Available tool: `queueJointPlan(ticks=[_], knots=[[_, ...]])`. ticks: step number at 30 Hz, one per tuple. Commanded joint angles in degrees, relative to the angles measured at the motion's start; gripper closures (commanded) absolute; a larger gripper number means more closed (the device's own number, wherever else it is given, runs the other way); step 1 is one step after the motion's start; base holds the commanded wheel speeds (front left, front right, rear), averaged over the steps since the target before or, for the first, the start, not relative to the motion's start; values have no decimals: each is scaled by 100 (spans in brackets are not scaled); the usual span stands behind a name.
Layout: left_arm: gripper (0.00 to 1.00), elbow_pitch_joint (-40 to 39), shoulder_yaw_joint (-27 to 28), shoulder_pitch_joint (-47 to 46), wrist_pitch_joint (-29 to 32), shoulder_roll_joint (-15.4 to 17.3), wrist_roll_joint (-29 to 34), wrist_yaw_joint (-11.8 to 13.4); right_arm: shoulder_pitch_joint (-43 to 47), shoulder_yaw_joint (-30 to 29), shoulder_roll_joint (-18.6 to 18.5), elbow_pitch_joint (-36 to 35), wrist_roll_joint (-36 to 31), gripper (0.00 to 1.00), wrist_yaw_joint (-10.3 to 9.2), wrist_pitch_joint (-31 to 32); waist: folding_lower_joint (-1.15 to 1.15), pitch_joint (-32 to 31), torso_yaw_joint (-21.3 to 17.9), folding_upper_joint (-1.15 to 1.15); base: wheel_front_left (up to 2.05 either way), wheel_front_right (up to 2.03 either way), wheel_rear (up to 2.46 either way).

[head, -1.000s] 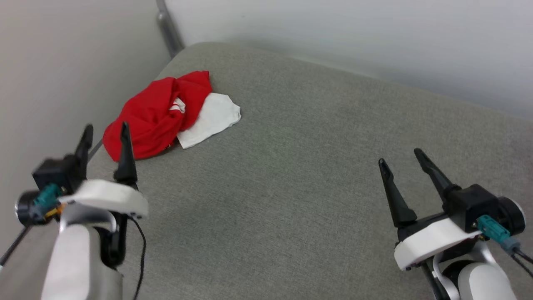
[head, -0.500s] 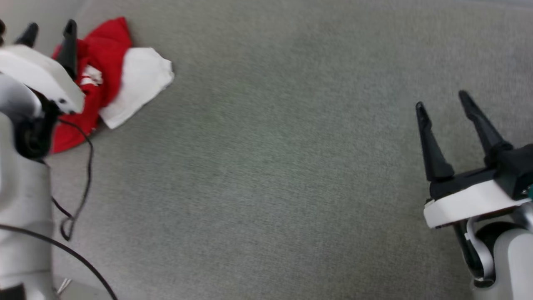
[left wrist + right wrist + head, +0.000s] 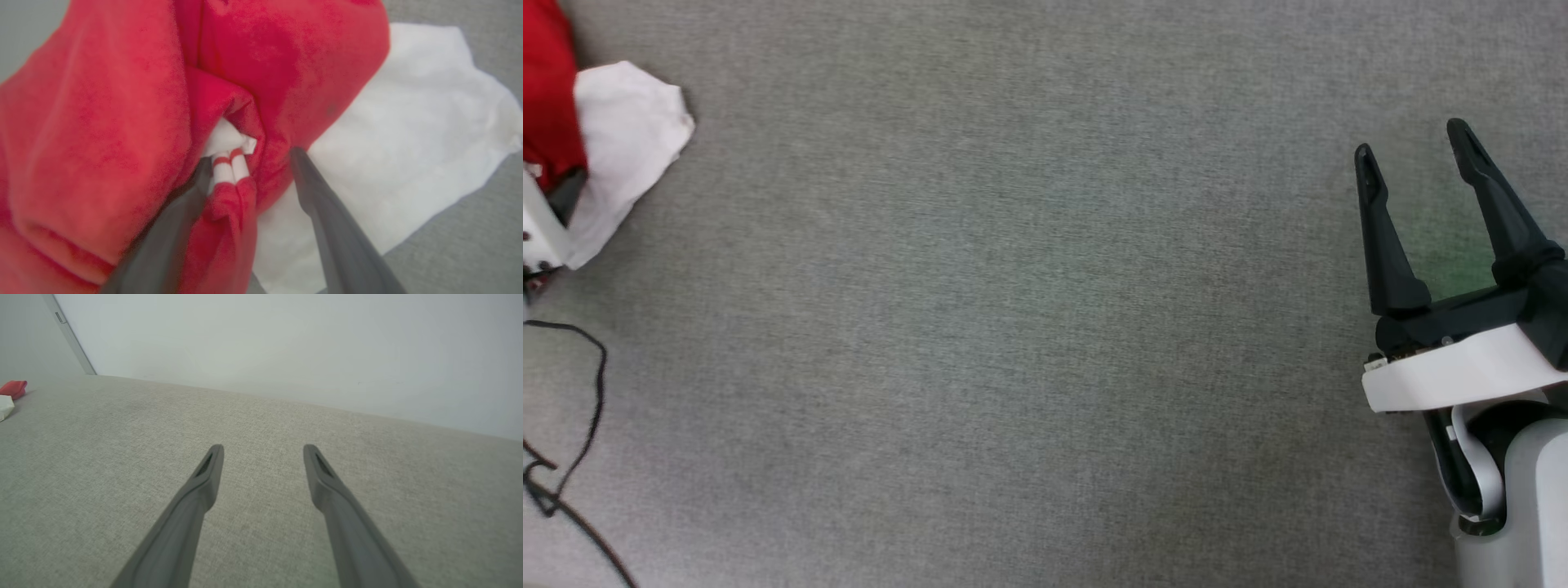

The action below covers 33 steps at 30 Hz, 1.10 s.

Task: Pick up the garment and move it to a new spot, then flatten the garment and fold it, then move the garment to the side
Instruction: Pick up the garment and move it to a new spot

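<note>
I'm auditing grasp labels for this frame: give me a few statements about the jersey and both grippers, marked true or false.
1. The left gripper, open, straddles a fold of the red jersey. True.
2. The right gripper is shut on the white sleeve. False: it is open above bare grey upholstery, far from the jersey.
3. The jersey lies spread flat. False: it is crumpled.
4. The jersey's striped trim shows between the left fingers. True.
</note>
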Motion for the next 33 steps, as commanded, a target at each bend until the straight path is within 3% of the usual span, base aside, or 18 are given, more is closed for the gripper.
queueJointPlan(ticks=[1, 5, 7, 15, 23, 33], knots=[[0, 170, 4, 93, 88, -14, -44, 12, -66, -14, 23, -31, -9, 0, -2, -38, -1, 72, -77, 0, 0, 0, 0], [0, 587, -1, 112, -23, 46, -22, 68, -38, -48, 41, -20, 16, 0, -2, -62, -1, 74, -109, 0, 0, 0, 0], [100, 716, -7, 62, -151, 42, 1, 99, -29, -72, 46, -5, 22, 0, -2, -56, -1, 47, -98, 0, 0, 0, 0], [100, 876, -53, -421, -1203, 291, 135, 79, 3, -64, 77, 112, 77, 0, -2, -117, -1, -336, -65, 0, 0, 0, 0], [100, 1008, -163, -680, -2665, 486, 353, 49, 379, -122, 203, 397, 215, 0, -2, -299, -1, -1270, -71, 0, 0, 0, 0], [100, 670, -386, -666, -4042, 139, 316, 17, 935, -195, 304, 648, 398, 0, -2, -438, -1, -2475, -326, 0, 0, 0, 0]])
